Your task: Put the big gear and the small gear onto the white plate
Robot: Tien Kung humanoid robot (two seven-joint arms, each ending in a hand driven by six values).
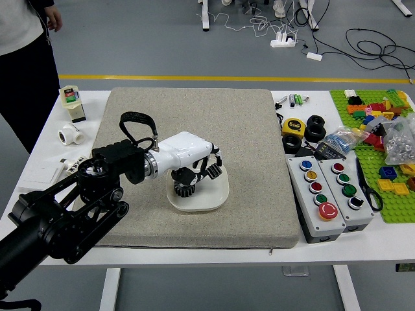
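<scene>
"Where is the small gear held?"
"At the fingertips of the left hand, above the white plate; the fingers are closed on it."
"And the big gear?"
"It is placed on the plate, partly covered by the fingers; whether it is touched cannot be told. A person's hand is seen beyond the table."

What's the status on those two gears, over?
Left hand gripping small gear above white plate; right hand out of view. Big gear on plate's left side, partly hidden by left hand. No obstruction seen at plate's right side.
</scene>
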